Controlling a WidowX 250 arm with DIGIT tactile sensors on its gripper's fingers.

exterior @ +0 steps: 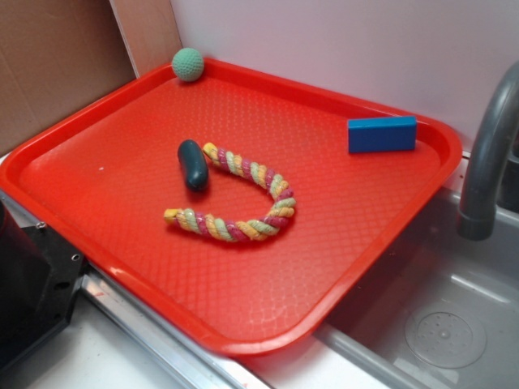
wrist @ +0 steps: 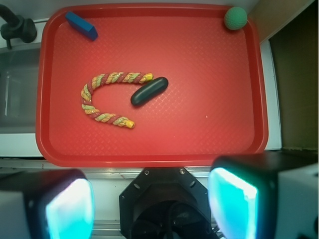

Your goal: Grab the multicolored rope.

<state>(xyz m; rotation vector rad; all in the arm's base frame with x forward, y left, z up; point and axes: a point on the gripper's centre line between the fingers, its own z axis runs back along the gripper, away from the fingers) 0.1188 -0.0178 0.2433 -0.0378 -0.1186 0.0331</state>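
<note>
On the red tray (exterior: 122, 146) I see the multicolored rope (exterior: 243, 198) bent into a U near the middle, one end touching the dark teal capsule (exterior: 193, 164). My gripper (wrist: 149, 204) hangs spread wide, well short of the tray's near rim, holding nothing.

No readable text, labels, brands or numbers in either view. The red tray (exterior: 122, 146) has only a plain diamond-textured surface, and the blue block (exterior: 381, 134), green ball (exterior: 188, 64) and dark capsule (exterior: 193, 164) carry no markings.
</note>
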